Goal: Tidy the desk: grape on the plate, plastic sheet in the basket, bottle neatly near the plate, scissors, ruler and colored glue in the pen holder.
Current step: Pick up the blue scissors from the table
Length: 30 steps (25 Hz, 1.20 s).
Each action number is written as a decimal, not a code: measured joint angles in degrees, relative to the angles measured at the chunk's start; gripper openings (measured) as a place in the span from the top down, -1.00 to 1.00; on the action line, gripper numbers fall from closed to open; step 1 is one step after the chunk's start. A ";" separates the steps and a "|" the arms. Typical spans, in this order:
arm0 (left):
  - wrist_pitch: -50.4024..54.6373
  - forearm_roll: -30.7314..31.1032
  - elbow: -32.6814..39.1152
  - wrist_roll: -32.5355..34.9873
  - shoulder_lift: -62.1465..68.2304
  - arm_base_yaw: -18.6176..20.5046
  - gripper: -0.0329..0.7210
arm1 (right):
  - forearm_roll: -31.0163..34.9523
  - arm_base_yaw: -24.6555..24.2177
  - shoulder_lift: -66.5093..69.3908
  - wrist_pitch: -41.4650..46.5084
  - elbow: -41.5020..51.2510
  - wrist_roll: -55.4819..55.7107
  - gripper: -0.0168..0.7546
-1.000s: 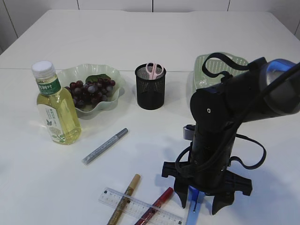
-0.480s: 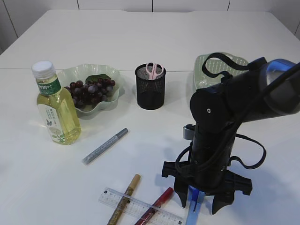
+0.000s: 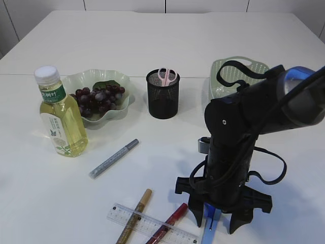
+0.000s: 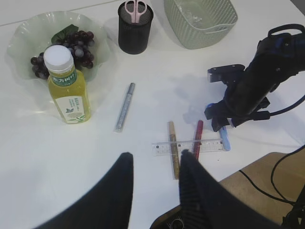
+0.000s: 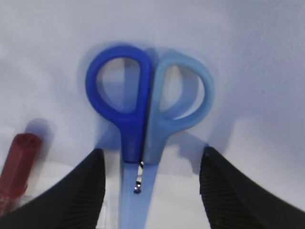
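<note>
Scissors lie untouched on the table between the right gripper's spread fingers.

We see blue scissors: smooth plastic handles, slight sheen. Gripper fingers: black, ribbed, matt. Pen holder: black wire mesh. Basket: pale green perforated plastic. Bottle: clear glossy plastic. Ruler: transparent plastic. Table: white, matt.
</note>
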 joint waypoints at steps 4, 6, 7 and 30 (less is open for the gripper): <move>0.00 0.00 0.00 0.00 0.00 0.00 0.27 | 0.00 0.00 0.00 0.00 0.00 0.00 -0.31; 0.00 0.00 0.00 0.00 0.00 0.00 0.27 | 0.00 0.00 0.00 0.00 0.00 -0.10 -0.31; 0.00 0.00 0.00 0.00 0.00 0.00 0.27 | 0.00 0.00 0.00 0.00 0.00 -0.10 -0.31; 0.00 0.00 0.00 0.00 0.00 0.00 0.28 | -0.37 0.00 0.00 0.00 0.00 -2.07 0.42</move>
